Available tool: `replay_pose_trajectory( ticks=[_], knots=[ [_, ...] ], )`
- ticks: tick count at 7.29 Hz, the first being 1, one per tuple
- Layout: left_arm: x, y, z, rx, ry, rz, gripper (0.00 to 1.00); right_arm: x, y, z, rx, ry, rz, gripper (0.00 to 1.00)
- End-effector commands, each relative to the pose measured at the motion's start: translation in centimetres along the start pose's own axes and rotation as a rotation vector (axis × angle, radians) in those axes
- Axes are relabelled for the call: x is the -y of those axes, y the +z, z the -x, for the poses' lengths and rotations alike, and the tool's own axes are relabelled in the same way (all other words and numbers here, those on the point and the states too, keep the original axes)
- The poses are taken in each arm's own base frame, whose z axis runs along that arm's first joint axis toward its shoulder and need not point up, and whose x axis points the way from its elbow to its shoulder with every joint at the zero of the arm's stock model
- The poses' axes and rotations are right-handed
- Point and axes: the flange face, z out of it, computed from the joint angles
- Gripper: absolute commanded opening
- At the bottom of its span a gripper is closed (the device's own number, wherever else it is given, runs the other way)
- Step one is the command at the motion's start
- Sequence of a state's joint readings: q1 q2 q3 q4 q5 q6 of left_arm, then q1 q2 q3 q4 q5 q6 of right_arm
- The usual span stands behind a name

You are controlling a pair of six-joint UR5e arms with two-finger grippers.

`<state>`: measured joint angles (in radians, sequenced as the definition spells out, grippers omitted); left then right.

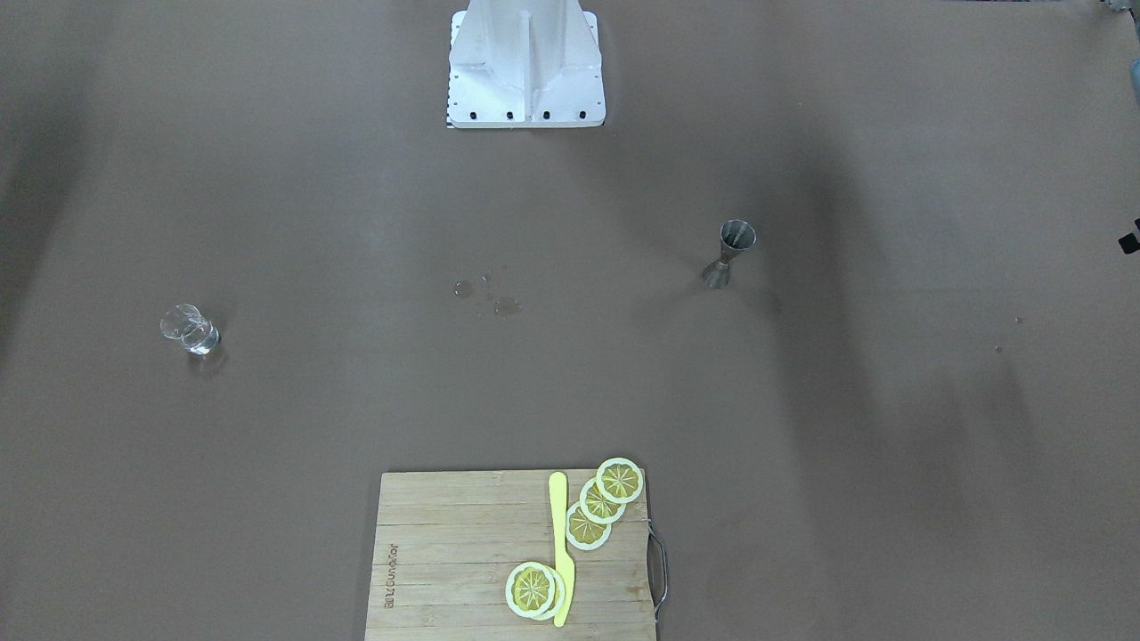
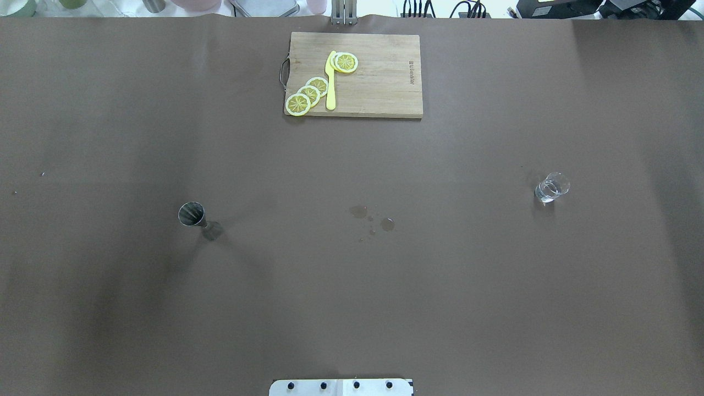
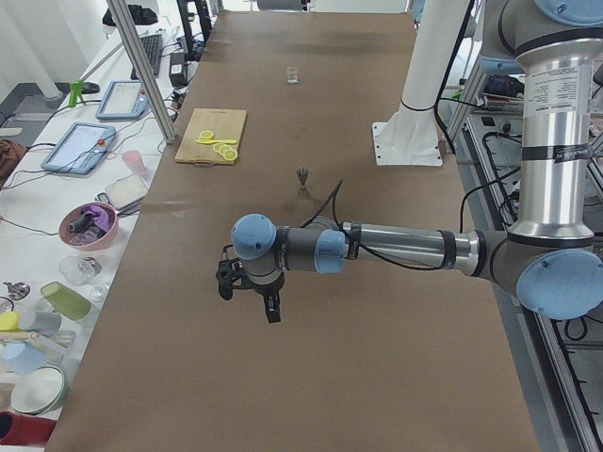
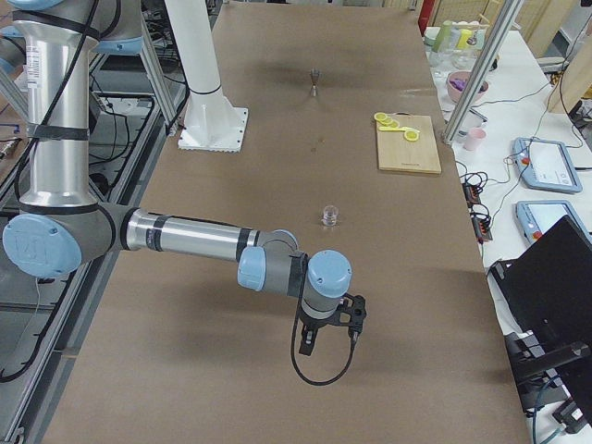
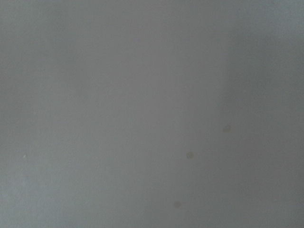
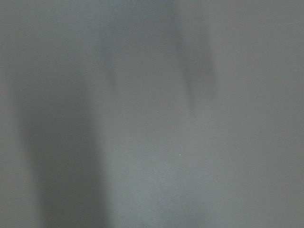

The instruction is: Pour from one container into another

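Metal measuring cup (image 2: 191, 214) stands upright on the table's (image 2: 352, 286) left half. Glass (image 2: 551, 187) stands upright on the right, well apart from it. Left gripper (image 3: 250, 299) hangs further left of the cup, so it is the nearer one. Right gripper (image 4: 330, 333) hangs beyond the glass. Finger spacing on both: cannot tell.

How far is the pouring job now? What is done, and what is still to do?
Done: nothing clearly. The jigger and the glass stand upright, far apart, with wet spots on the table between them. In hand: nothing; the left gripper and right gripper hang near the table's ends, away from both containers. Left: grasp one container, bring it to the other, pour.
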<state>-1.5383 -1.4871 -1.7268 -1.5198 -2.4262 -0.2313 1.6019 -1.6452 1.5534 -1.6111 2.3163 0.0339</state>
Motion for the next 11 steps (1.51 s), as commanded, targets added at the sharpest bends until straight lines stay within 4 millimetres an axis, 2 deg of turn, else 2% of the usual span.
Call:
replay_pose_trajectory(
  ticks=[1,4,8,9,11],
  knots=[
    [-1.0,-1.4,1.8,0.006,-0.032,-0.02,0.98,0.1,0.0,0.0,-0.002,-0.102,0.0,1.0],
    [-1.1,-0.1,4.2,0.035,0.168,0.007,0.98,0.0,0.0,0.0,-0.002,-0.096,0.0,1.0],
    [-1.1,0.9,5.6,0.034,0.135,0.03,0.98,-0.1,0.2,-0.2,-0.002,-0.094,0.003,1.0],
    [-0.8,0.6,5.7,0.033,0.131,0.022,0.98,-0.1,0.2,-0.2,-0.002,-0.093,0.005,1.0],
    [-0.8,-0.5,7.4,0.024,0.093,-0.002,0.98,-0.1,0.1,-0.1,0.0,-0.094,0.002,1.0]
  ],
)
